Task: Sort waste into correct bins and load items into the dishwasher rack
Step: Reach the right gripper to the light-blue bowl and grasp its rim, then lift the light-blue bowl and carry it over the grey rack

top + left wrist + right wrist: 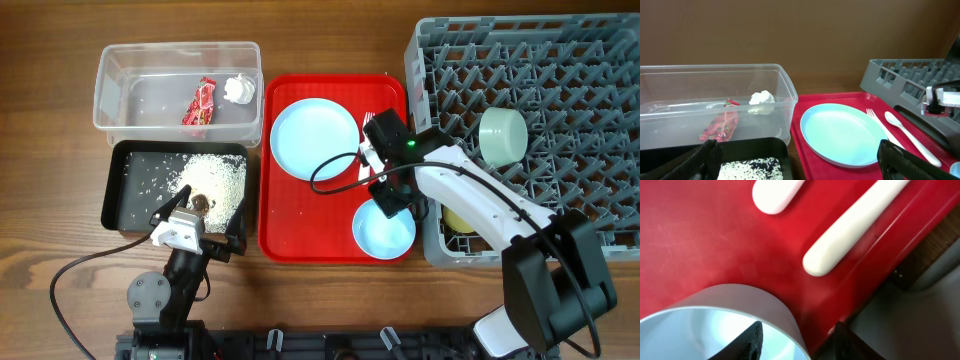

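Note:
The light-blue bowl (pixel 380 232) sits at the front right of the flat red tray (pixel 300 220). My right gripper (pixel 392 200) is open astride the bowl's rim, with one finger inside the bowl (pixel 740 300) and one outside, as the right wrist view (pixel 797 340) shows. The light-blue plate (pixel 313 138) lies on the red tray with the white fork (pixel 875 120) and spoon (pixel 910 137) beside it. The mint bowl (pixel 503 135) and yellow cup (pixel 458 218) are in the grey rack (pixel 560 60). My left gripper (pixel 205 222) is open and empty at the black tray's front edge.
The clear tub (pixel 150 60) holds the red wrapper (pixel 200 103) and white tissue (pixel 239 90). The black tray (pixel 125 190) holds rice grains (pixel 215 175) and a brown scrap (pixel 200 203). Two white utensil handles (pixel 850 232) lie just beyond the bowl.

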You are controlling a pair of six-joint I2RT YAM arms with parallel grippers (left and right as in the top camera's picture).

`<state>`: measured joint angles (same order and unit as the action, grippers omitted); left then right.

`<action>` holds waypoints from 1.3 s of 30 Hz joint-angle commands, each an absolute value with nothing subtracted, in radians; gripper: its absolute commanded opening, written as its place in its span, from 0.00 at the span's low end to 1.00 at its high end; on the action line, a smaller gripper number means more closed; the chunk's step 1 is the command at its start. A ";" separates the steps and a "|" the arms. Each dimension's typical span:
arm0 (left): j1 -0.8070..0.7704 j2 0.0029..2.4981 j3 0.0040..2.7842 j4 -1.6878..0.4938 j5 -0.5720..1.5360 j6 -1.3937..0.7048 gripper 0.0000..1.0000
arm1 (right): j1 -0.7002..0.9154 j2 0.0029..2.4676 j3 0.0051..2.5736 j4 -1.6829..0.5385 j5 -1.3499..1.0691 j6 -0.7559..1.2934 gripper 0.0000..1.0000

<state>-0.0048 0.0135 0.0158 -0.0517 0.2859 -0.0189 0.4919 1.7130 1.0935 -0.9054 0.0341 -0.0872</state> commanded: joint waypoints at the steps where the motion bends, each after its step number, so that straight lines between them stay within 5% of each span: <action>1: -0.008 0.003 0.006 -0.048 0.276 -0.004 1.00 | 0.494 1.715 1.048 -0.861 0.014 -0.101 0.48; 5: -0.008 0.003 0.006 -0.048 0.276 -0.004 1.00 | 0.497 1.715 1.040 -0.834 0.009 -0.095 0.14; 8: -0.008 0.003 0.006 -0.048 0.276 -0.004 1.00 | 0.500 1.715 1.050 -0.842 0.006 -0.093 0.04; 17: -0.008 0.003 0.006 -0.048 0.276 -0.004 1.00 | 0.501 1.642 1.176 -0.936 0.046 0.041 0.04; 22: -0.008 0.003 0.006 -0.048 0.276 -0.004 1.00 | 0.496 1.462 1.239 -0.913 0.281 0.387 0.04; 28: -0.008 0.003 0.006 -0.048 0.276 -0.004 1.00 | 0.456 1.272 1.257 -0.892 0.577 0.456 0.04; 33: -0.008 0.003 0.006 -0.048 0.276 -0.004 1.00 | 0.331 1.235 1.257 -0.895 0.947 0.534 0.04; 39: -0.008 0.003 0.006 -0.048 0.276 -0.004 1.00 | 0.095 1.304 1.256 -0.880 1.103 0.525 0.04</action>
